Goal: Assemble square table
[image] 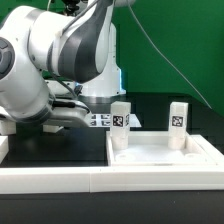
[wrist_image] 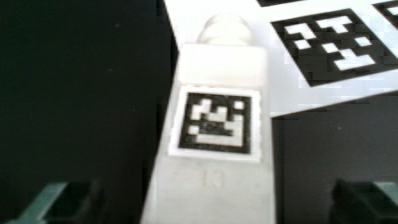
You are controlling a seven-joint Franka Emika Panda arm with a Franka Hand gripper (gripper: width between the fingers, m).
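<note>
In the wrist view a white leg (wrist_image: 217,120) with a black-and-white tag lies flat on the black table. Its narrow tip reaches the edge of the marker board (wrist_image: 338,45). My gripper (wrist_image: 210,205) straddles the leg's near end, open, with a dark gap between the leg and each finger (wrist_image: 54,200). In the exterior view the white square table top (image: 165,152) lies to the exterior view's right. Two legs stand upright at its far corners, one leg (image: 121,117) to the left and another leg (image: 178,114) to the right. The arm's bulk hides my fingers there.
A long white rail (image: 100,182) borders the black surface along the front. The marker board (image: 101,120) shows just beyond the arm, beside the left upright leg. The arm's large white body (image: 45,60) fills the exterior view's left.
</note>
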